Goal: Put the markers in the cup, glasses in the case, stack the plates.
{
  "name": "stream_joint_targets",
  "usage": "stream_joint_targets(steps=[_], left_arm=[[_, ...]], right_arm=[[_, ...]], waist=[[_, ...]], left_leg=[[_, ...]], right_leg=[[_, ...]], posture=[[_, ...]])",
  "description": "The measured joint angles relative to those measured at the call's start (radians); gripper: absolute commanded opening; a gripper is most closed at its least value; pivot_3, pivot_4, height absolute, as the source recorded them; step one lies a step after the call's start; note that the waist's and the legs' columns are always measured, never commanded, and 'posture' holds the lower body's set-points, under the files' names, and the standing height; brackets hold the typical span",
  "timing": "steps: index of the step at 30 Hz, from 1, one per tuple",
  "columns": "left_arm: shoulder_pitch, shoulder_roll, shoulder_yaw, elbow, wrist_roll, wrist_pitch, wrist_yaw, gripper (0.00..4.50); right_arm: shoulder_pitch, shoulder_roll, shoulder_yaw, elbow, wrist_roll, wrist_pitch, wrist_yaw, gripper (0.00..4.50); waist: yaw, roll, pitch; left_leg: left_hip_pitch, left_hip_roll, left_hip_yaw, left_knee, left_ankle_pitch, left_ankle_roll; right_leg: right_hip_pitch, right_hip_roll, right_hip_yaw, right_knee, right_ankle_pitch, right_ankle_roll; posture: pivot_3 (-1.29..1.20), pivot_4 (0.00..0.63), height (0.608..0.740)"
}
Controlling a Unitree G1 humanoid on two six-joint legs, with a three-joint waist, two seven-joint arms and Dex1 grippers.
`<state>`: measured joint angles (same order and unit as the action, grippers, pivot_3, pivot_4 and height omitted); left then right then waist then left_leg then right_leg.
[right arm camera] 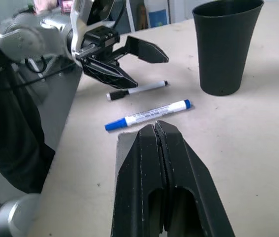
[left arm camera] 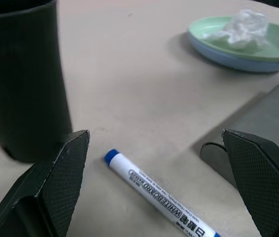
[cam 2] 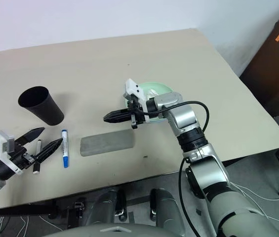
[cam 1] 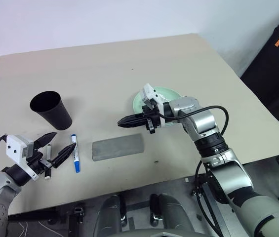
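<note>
Markers [cam 1: 75, 153] beside spread left tool [cam 1: 60, 146]

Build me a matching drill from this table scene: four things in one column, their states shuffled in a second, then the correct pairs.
Things
1. left gripper
2. right gripper
3. tall matte black plastic cup
4. pale mint green round plate

States
A. stacked on the light blue plate, crumpled white tissue on it
B. fingers shut, holding nothing
C. standing upright
D. fingers wide open above the two markers

Pairs: 1-D, 2-B, 3-C, 4-A
</note>
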<state>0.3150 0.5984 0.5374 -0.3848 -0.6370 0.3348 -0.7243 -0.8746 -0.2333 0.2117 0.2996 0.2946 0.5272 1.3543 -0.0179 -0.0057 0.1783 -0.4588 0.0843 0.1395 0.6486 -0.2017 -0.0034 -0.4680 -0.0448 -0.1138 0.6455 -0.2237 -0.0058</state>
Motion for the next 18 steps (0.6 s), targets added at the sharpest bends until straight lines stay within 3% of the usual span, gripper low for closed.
stream_joint_targets(steps=[10,18], left_arm=[[0.166,-0.041,0.149,-0.14,-0.082,0.097,0.126,4.5],[0.2,-0.053,0.164,-0.146,-0.093,0.096,0.119,4.5]], right_arm=[[0.003,0.0,-0.127,-0.001,0.116,-0.053,-0.057,0.03],[0.002,0.02,-0.154,0.047,0.153,-0.095,-0.068,0.03]], waist=[[0.0,0.0,0.0],[0.0,0.0,0.0]], left_leg=[[0.0,0.0,0.0,0.0,0.0,0.0],[-0.001,0.0,-0.001,-0.003,0.0,0.0]], right_leg=[[0.0,0.0,0.0,-0.002,0.0,0.0],[0.003,0.0,-0.001,-0.009,0.0,-0.001]], posture=[[0.0,0.15,0.74],[0.0,0.15,0.74]])
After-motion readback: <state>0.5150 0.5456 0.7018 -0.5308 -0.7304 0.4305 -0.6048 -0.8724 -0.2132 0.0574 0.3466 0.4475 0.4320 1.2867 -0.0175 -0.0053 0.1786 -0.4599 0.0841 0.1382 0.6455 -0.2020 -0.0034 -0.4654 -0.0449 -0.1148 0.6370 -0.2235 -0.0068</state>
